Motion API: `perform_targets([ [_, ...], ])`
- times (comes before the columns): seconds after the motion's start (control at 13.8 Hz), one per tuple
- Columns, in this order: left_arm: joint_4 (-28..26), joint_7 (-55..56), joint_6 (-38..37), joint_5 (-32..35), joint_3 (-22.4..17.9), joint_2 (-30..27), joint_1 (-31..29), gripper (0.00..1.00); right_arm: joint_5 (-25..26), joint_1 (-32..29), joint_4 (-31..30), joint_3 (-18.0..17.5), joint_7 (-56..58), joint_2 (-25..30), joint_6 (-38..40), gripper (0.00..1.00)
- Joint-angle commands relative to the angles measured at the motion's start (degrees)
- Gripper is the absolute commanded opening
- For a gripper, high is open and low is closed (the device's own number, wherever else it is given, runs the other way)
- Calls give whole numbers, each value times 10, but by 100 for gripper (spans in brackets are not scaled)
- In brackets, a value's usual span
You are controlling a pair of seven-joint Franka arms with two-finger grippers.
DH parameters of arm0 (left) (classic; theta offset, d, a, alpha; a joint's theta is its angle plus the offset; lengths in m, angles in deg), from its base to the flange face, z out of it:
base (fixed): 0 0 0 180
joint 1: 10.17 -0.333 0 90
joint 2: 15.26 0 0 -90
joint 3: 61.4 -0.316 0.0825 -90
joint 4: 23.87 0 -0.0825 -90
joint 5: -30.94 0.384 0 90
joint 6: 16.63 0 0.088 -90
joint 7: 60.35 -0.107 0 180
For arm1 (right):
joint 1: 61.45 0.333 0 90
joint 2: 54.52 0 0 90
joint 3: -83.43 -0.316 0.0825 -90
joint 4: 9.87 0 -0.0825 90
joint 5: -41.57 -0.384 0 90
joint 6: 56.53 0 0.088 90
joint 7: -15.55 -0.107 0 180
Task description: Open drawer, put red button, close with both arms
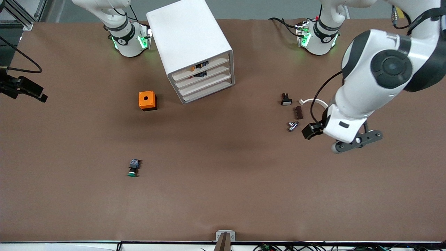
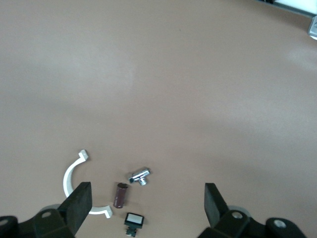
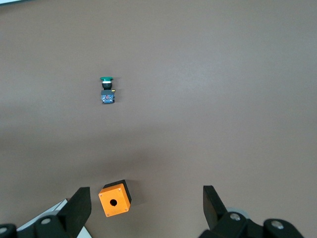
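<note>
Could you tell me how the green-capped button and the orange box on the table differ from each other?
The green-capped button is clearly smaller than the orange box. The button has a dark blocky body with a round green cap at one end and lies on its side; the box is a plain orange block with a round hole in its upward face. The button lies nearer the front camera; the box sits beside the white cabinet. Both rest on the brown table, untouched by either gripper.

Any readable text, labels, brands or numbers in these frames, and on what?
None can be read.
Arm bases: small dark marks, too small to read.
White-faced switch: blank face.
Cabinet, orange box, green button: no lettering visible.
</note>
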Motion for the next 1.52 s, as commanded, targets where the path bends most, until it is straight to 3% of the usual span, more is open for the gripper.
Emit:
perform_targets([
  [0.0, -13, -42, -30, 10, 5, -37, -28, 100, 7, -8, 1, -8, 5, 8, 4, 100],
  [0.51, -13, -166, -89, 4, 7, -93, -101, 100, 7, -8, 1, -8, 5, 8, 2, 100],
  [0.87, -17, -174, -107, -8, 5, -113, -118, 100, 7, -8, 0, -8, 5, 8, 2, 100],
  [1.45, -99, -236, -106, -32, 5, -200, -150, 100, 7, -9, 1, -8, 5, 8, 1, 100],
])
